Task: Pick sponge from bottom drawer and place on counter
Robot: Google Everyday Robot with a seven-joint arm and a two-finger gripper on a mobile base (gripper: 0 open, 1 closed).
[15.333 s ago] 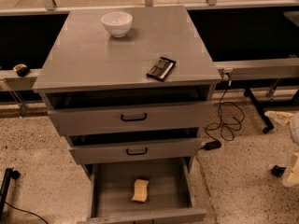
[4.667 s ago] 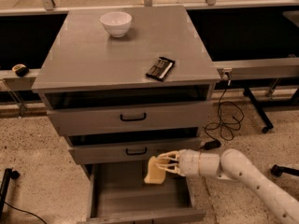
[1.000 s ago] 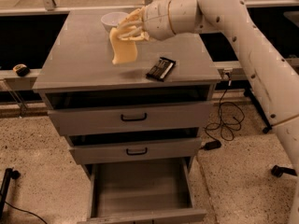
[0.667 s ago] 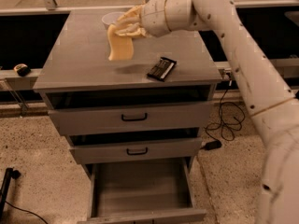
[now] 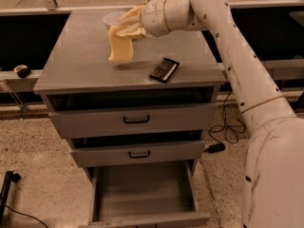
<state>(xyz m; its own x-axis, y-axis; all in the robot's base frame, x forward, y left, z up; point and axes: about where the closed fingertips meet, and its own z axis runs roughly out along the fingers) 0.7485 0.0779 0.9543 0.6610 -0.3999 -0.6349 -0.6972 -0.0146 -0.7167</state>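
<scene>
Sponge hangs from the pincer, clamped on its upper end, over the middle of the desk. Lifted from the bottom drawer seconds ago, it has hardly shifted this last second, hovering just above the top; release seems next.
</scene>
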